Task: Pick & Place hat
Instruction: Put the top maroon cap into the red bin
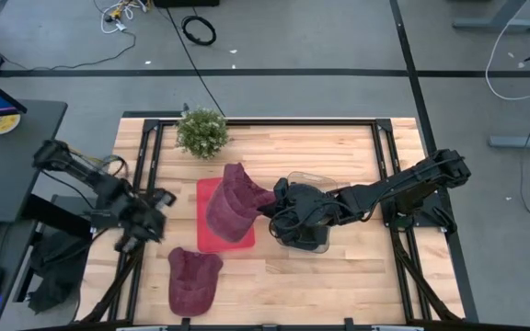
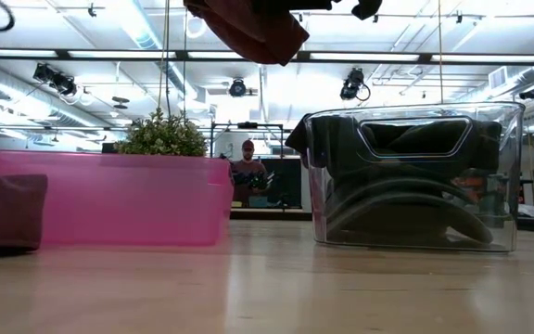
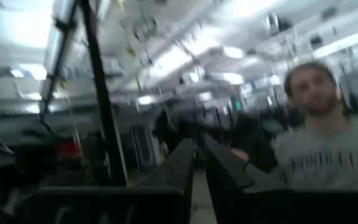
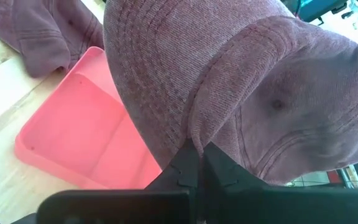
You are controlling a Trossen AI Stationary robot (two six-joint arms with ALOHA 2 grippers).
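A maroon hat (image 1: 230,207) hangs in the air over the pink tray (image 1: 206,189), with my right gripper (image 1: 270,202) shut on it. The low view shows only that hat's lower part (image 2: 248,28), high above the tray (image 2: 109,199). A second maroon hat (image 1: 194,279) lies flat on the table near its front edge, left of the tray's near end. My left gripper (image 1: 159,202) is at the table's left edge, away from both hats. Its fingers (image 3: 185,168) stand close together, tilted up toward the room, with nothing between them. My right gripper pinches a fold of the hat's cloth (image 4: 194,140) between its two fingers, beside a stitched band. The fingers come from the table's right side, slanting down. The hat is lifted clear and hangs slack from the fingers over the tray (image 4: 86,130).
A clear container (image 1: 311,241) holding dark things stands under my right arm, right of the tray. A small green plant (image 1: 201,131) stands at the far edge. A person (image 3: 319,137) is in the room beyond the table. Bare wood lies at the front right.
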